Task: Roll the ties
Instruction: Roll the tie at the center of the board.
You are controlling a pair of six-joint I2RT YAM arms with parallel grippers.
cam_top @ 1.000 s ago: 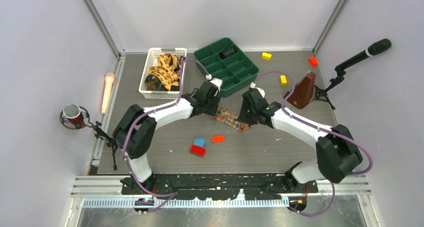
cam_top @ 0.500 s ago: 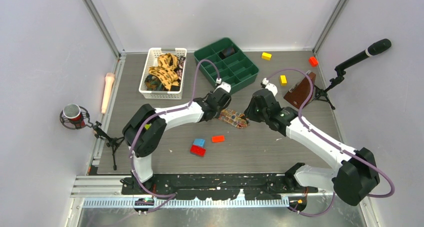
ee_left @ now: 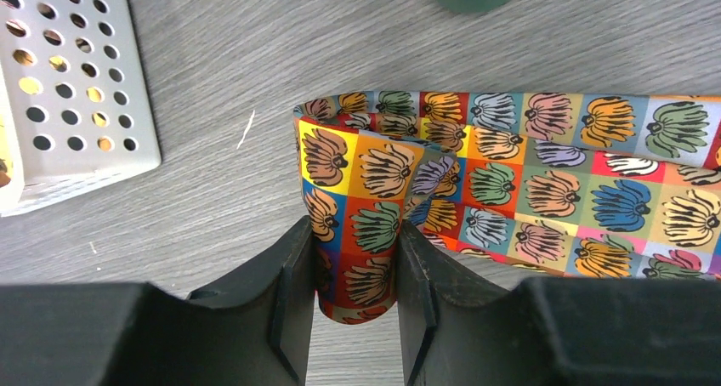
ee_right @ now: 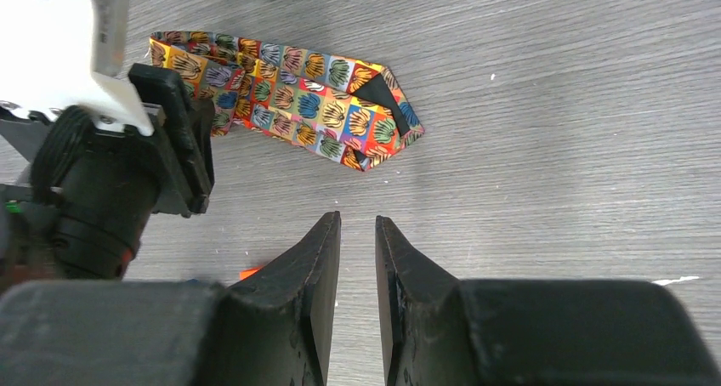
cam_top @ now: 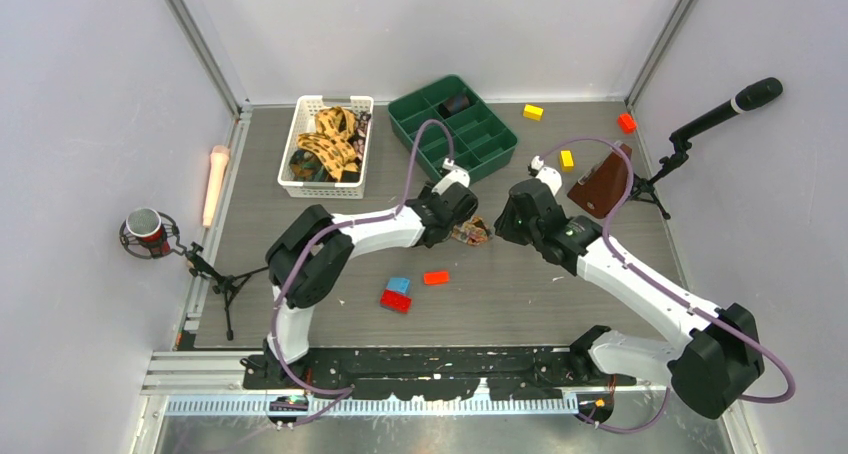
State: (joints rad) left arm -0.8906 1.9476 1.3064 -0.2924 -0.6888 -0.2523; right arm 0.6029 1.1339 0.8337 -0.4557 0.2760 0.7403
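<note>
Rolling step: left gripper (ee_left: pixel 353 250) pinches the folded end of the flower-print tie (ee_left: pixel 544 190), the rest lying to its right on the surface (ee_left: pixel 553 29). Right gripper (ee_right: pixel 357 229) is nearly closed and empty, the tie's point just ahead. Next, likely: wind the pinched end along.

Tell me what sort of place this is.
Probably a robot test cell in a lab: a table boxed in by plain white walls, a left arm and right arm bolted at its near edge, and a microphone on a stand. The left hand grips a patterned tie.
</note>
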